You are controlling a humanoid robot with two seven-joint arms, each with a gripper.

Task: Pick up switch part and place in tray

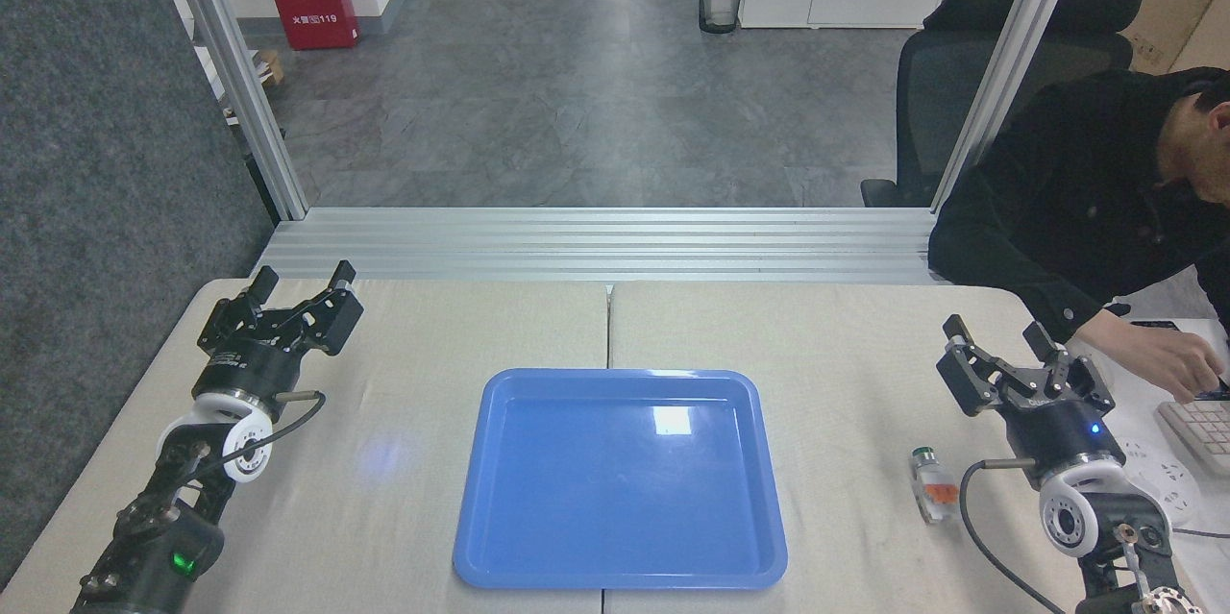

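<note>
Lying beside tray [480, 518], switch part [932, 484], both grippers wide, left gripper [300, 283], right gripper [995, 333], person cropped.

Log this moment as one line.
left hand open, idle | right hand open, empty | whitish switch part with green cap on table | glossy blue plastic tray empty

Beige counter [826, 335], 2 slabs w/ seam down the middle. Tray [500, 460] lies flat on it approx. midway betw. both sets of jaws, straddling the seam. Switch part [932, 484] lies on the counter just below-left of the right jaws, apart from tray. Keyboard [1201, 427] at right edge.
</note>
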